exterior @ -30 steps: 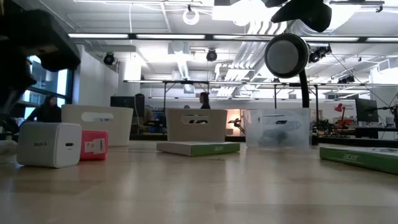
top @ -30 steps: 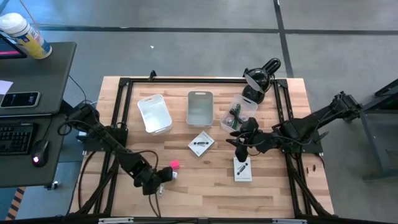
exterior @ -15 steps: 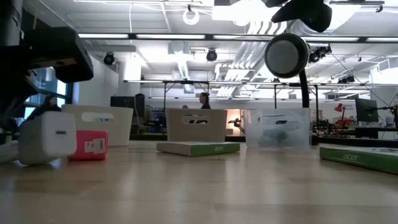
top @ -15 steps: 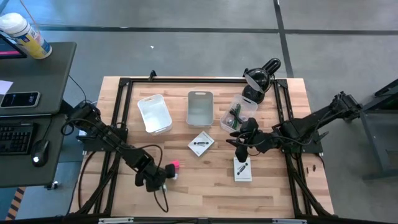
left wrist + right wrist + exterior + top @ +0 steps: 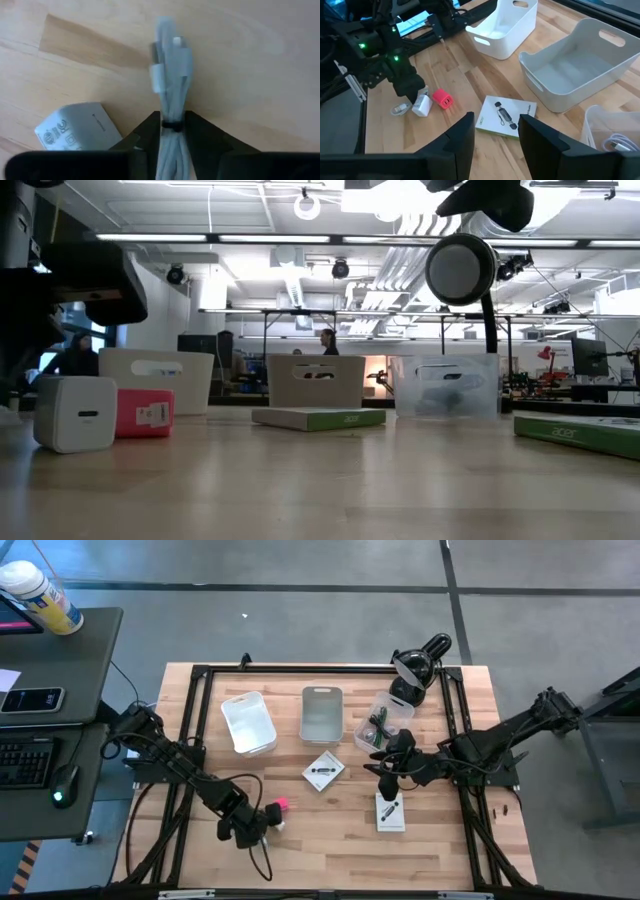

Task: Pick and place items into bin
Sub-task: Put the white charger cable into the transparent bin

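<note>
Hovering low at the worktop's [image 5: 330, 830] front-left, the left pincer [image 5: 171, 131] pinches a bundled white cable [image 5: 170, 90] — white charger cube [image 5: 76, 412] touching the pink block [image 5: 145, 413] just beside it. Right pincer [image 5: 495, 131] spread, empty, above the mid-right — white boxed card [image 5: 506, 115] below, three bins [image 5: 322, 713] behind.

A white charger cube [image 5: 75, 413] stands upright on the table, touching the pink block [image 5: 144, 413] beside it. A white bundled cable [image 5: 170, 107] lies between my left fingers. Two flat white boxes [image 5: 323, 771] [image 5: 389, 812], printed black, rest mid-table, well apart.
</note>
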You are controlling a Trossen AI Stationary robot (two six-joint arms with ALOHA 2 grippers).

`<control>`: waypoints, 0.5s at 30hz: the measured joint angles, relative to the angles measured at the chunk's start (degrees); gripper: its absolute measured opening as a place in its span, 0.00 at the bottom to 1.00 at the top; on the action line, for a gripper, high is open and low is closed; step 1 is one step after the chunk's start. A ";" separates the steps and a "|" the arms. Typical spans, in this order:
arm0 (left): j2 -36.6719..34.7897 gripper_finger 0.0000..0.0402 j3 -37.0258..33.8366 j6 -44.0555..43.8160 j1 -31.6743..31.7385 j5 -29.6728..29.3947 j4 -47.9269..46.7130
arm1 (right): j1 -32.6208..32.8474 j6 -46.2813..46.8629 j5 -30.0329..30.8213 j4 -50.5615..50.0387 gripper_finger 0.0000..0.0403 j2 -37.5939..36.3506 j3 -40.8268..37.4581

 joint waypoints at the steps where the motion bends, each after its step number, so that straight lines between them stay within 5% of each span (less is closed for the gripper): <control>1: -0.02 0.24 0.02 -0.05 0.00 0.00 0.08 | 0.00 0.00 0.00 0.00 0.35 0.00 0.00; 6: -0.04 0.27 0.07 -0.11 -0.02 0.04 -0.48 | 0.00 -0.03 0.00 -0.02 0.35 0.00 0.00; 15: -0.15 0.04 0.13 -0.42 0.00 1.66 -0.59 | 0.00 -0.17 0.00 -0.24 0.35 0.00 0.00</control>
